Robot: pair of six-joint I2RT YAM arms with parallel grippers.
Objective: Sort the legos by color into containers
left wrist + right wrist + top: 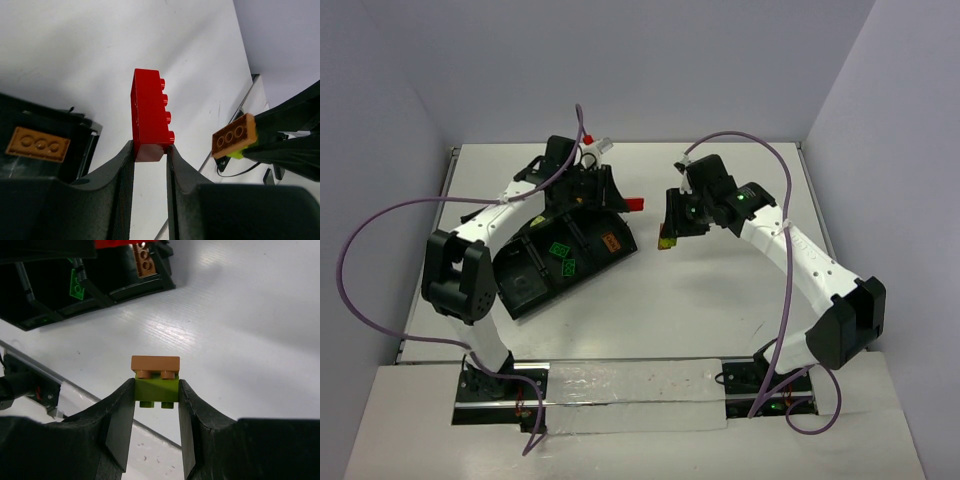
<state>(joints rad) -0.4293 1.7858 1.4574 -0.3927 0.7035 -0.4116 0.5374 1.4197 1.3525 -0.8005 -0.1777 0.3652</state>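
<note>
**Left gripper**: jaws are drawn in to a narrow gap and clamped on one red lego. The brick is held by its near end. The rest projects beyond the fingertips, studs turned toward the right gripper. Held: 1.

**Right gripper**: jaws are narrowed onto one stacked cluster. The yellow-green lego is pinched by its two sides. An orange lego is seated against it just past the fingertips and is untouched by the fingers. Held: 2, as one piece.

**Black tray**: 1, lying below and behind the left gripper, and set apart from the right gripper across the white table. Contents as counted from the top view:
- Second orange lego: 1, in the compartment closest under the left gripper's fingertips.
- Green legos: 2, further back along the tray, near each other. Whether one compartment is shared cannot be told.
- Second yellow-green lego: 1, partly hidden under the left arm.
- Third orange lego: 1, mostly hidden under the left gripper.

**Totals:** red 1, yellow-green 2, orange 3, green 2
</note>
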